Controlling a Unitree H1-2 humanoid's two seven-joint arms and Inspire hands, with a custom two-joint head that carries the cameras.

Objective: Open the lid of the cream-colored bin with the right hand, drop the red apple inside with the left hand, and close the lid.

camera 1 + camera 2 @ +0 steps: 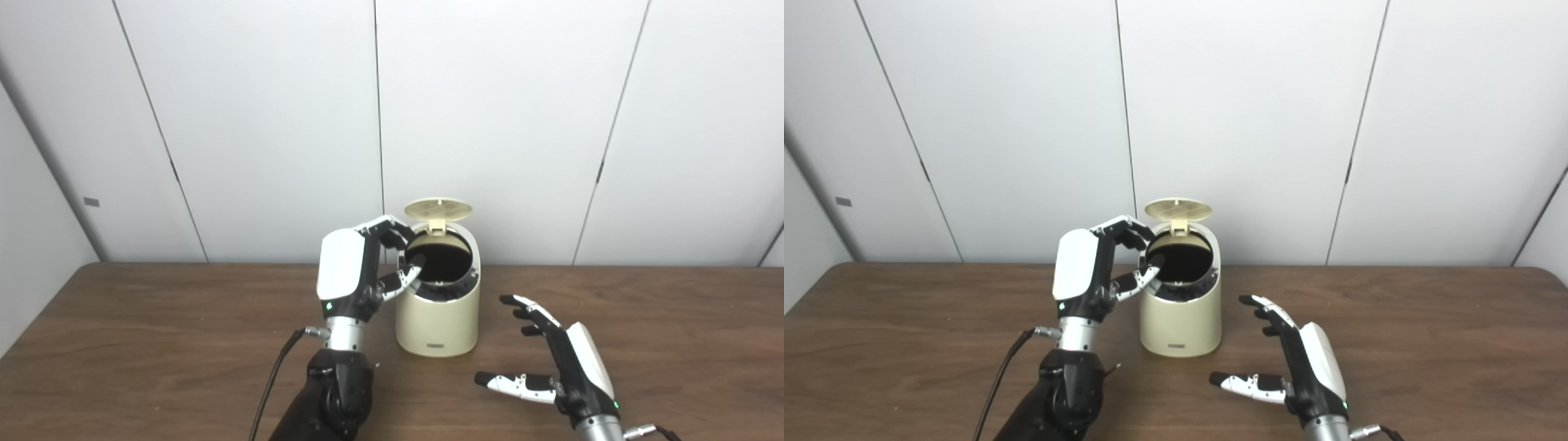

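The cream-colored bin (436, 321) stands at the middle of the wooden table, its round lid (438, 209) tipped up at the back and its dark mouth showing. My left hand (361, 269) is raised at the bin's left rim, fingers apart and curled over the opening, with nothing visible in it. No red apple shows in either view. My right hand (557, 358) hovers low over the table to the right of the bin, open, fingers spread toward it and apart from it.
The brown wooden table (153, 343) runs to a white panelled wall (275, 122) close behind the bin. A black cable (272, 380) hangs from my left wrist.
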